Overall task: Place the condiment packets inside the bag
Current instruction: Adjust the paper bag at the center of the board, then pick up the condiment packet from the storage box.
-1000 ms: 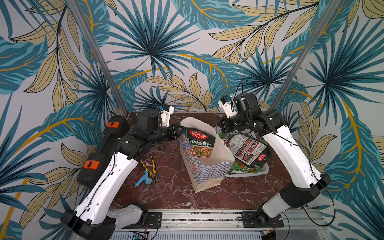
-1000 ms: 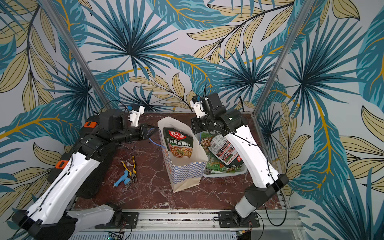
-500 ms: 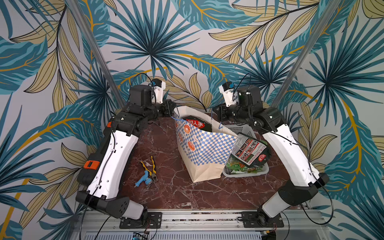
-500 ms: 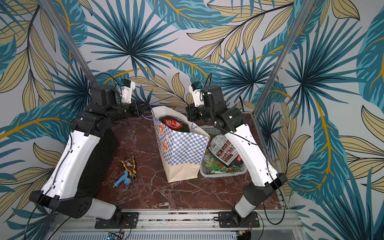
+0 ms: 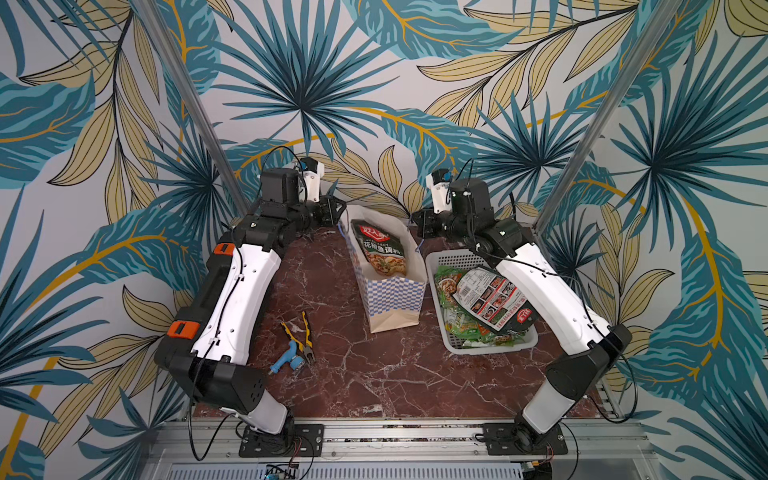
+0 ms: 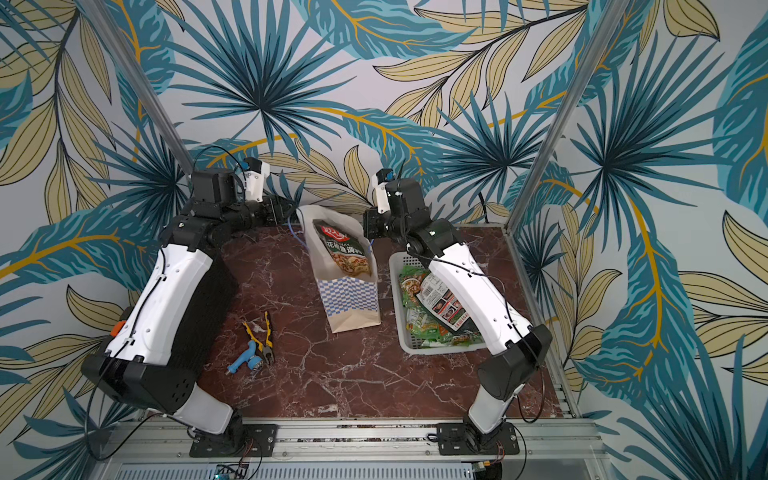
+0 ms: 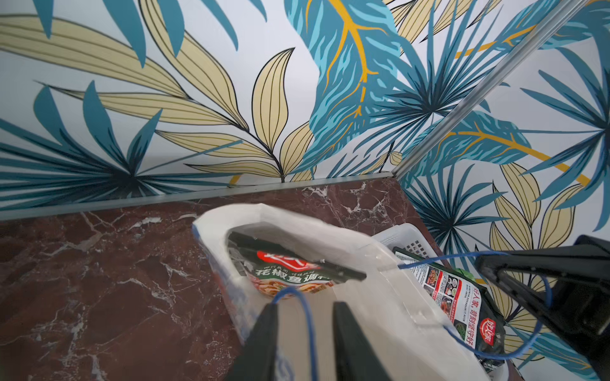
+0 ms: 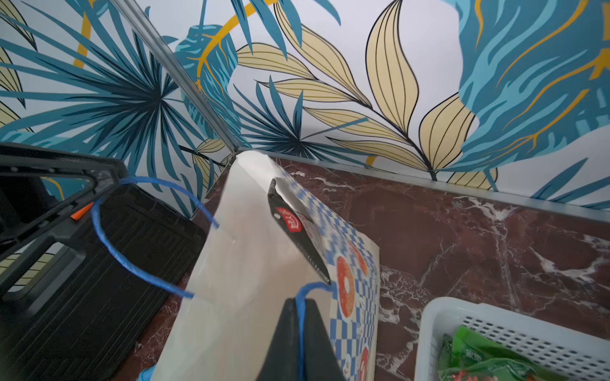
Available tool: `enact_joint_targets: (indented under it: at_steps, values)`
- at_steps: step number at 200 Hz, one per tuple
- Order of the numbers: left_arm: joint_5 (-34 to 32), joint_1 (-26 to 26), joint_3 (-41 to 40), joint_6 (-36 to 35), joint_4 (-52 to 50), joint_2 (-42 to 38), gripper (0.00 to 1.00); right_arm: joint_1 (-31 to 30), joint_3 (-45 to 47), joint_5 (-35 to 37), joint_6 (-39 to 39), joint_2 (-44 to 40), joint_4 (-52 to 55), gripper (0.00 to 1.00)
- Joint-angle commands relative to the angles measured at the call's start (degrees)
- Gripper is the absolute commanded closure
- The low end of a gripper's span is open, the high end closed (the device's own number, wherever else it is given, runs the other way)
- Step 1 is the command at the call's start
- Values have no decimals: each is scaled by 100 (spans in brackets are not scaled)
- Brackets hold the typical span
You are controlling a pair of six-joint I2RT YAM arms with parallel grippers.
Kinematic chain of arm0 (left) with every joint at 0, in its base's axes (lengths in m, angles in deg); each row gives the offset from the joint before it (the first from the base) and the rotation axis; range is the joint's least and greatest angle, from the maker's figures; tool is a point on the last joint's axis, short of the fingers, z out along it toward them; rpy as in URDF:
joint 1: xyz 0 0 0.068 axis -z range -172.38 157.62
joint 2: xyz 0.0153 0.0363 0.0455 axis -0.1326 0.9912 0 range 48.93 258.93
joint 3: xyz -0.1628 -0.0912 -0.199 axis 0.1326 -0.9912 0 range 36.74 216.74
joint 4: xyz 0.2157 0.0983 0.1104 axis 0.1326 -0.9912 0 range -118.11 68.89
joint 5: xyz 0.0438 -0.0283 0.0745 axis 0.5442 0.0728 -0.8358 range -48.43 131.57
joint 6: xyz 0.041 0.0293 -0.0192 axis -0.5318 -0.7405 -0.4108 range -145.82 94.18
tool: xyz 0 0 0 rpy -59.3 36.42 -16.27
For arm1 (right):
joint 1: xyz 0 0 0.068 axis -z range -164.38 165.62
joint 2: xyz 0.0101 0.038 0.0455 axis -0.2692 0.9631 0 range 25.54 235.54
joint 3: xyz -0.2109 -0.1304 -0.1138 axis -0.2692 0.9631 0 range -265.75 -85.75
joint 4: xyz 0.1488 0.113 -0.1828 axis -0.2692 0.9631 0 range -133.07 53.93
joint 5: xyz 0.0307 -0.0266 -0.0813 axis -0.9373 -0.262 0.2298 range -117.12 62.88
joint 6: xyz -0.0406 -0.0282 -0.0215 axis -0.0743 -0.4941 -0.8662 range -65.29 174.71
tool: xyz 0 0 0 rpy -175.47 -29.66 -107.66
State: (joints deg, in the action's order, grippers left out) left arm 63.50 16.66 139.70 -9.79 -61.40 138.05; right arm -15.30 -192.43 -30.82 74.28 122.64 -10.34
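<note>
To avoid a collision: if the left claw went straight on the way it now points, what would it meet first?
The left claw would most likely meet the blue cord handle between its open fingers, then the bag wall behind; depth is unclear.

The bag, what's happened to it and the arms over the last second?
Both arms rose and pulled the leaning bag upright toward the back wall, the dark packet inside. The left hand has opened around its blue cord handle; the right hand sits close about the other cord. The basket, its packets and the pliers stayed put.
</note>
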Motion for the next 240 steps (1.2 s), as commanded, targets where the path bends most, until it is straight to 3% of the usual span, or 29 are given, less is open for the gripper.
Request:
enact_joint_targets:
  at_steps: [1,14,35,56,75,97,115,153,197,240]
  values:
    - [149,-24,-393,54,-3,-593,31,-72,392,-433,369,-440,-409,68]
    - [209,-25,-421,109,-164,-767,25,-88,476,-562,400,-531,-317,60]
    - [249,-25,-276,152,-584,-991,18,-99,448,-478,364,-713,-8,57]
    - [292,-24,-301,146,-881,-1267,18,-92,362,-218,255,-961,392,55]
    - [353,-20,-351,100,-1174,-1476,17,-95,320,96,152,-1171,793,42]
    - [142,-23,-518,96,-1260,-1823,9,-83,343,563,34,-1407,1258,33]
    - [-129,-24,-977,202,-931,-2329,0,-78,569,840,-61,-1678,1454,25]
    - [-1280,-25,-2461,196,-36,-3655,0,76,1543,1412,-48,-2444,1550,9]
    - [-2169,-20,-3947,227,729,-4449,0,631,2928,1698,357,-3360,1474,5]
    - [-1642,-104,-4186,339,763,-4236,0,1426,4297,1957,930,-4393,1405,4]
